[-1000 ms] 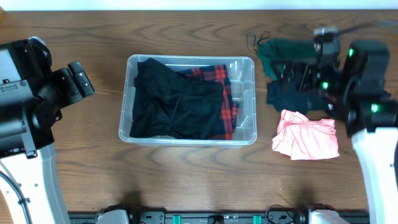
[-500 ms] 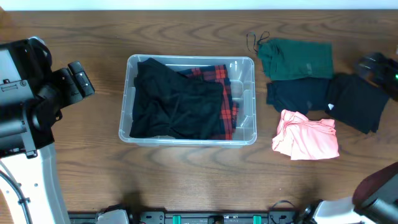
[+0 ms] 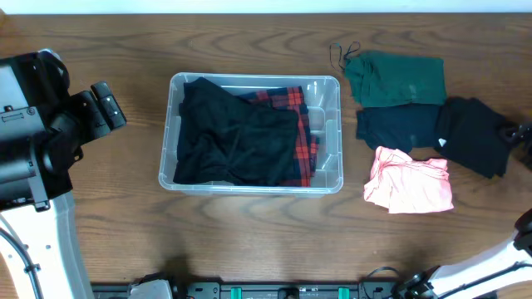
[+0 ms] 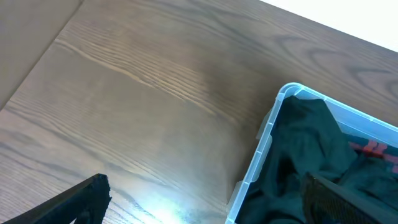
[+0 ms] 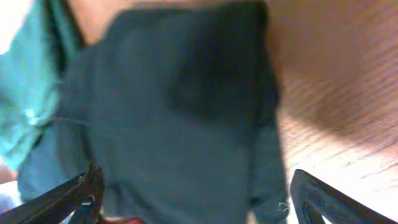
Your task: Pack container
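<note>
The clear plastic container (image 3: 331, 158) stands mid-table and holds a black garment (image 3: 233, 137) over a red plaid one (image 3: 309, 149). Its corner (image 4: 268, 140) shows in the left wrist view, with the black garment (image 4: 305, 162) inside. My left gripper (image 3: 108, 104) is open and empty (image 4: 205, 211), above the table left of the container. My right gripper (image 5: 193, 205) is open above a dark folded garment (image 5: 186, 106). Only a small part of the right arm (image 3: 521, 133) shows in the overhead view, at the right edge.
Right of the container lie a green garment (image 3: 397, 79), a navy one (image 3: 395, 127), a black one (image 3: 474, 137) and a crumpled pink one (image 3: 411, 184). A thin black cord (image 3: 339, 54) lies by the green garment.
My right arm has swung from above the garments off to the right edge of the overhead view, uncovering the black garment at the right. The left arm has not moved.
</note>
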Robot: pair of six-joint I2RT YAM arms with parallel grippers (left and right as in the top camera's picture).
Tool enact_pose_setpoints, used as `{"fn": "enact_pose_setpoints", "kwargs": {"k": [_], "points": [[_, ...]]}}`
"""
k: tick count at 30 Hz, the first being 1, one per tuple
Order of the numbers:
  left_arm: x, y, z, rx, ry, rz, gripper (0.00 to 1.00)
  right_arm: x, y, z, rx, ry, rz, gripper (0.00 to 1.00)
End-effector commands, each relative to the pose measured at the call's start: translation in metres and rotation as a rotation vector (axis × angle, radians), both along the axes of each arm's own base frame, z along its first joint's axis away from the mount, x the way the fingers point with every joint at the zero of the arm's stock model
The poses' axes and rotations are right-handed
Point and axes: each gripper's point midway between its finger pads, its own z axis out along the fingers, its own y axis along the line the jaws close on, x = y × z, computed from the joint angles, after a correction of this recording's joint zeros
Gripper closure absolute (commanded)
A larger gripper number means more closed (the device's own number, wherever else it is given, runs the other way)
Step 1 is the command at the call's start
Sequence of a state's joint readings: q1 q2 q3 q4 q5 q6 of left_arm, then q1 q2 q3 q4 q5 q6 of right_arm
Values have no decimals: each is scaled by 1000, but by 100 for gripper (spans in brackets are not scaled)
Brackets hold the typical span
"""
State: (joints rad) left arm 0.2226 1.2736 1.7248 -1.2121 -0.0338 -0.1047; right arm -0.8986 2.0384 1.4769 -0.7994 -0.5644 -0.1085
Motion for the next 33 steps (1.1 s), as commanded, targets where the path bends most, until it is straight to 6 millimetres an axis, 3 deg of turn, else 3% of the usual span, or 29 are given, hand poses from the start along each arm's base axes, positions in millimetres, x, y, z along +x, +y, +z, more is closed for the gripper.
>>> {"fn": "enact_pose_setpoints", "kwargs": {"k": [1, 9, 17, 22, 27, 31, 33], "points": [[-2, 4, -1, 4, 5, 18, 2, 1, -9, -8, 0, -26, 17, 6], [-2, 4, -1, 4, 5, 18, 2, -2, -17, -22, -27, 5, 6, 6], [-2, 4, -1, 4, 5, 18, 2, 0, -5, -53, 56, 29, 23, 8], [-2, 4, -1, 4, 5, 18, 2, 5, 5, -58, 116, -1, 34, 25], [-2, 4, -1, 4, 5, 18, 2, 11, 22, -50, 213, -57, 47, 40], [-2, 4, -1, 4, 5, 18, 2, 10, 22, -50, 215, -54, 46, 46], [-2, 4, -1, 4, 5, 18, 2, 10, 22, -50, 217, -53, 46, 59]]}}
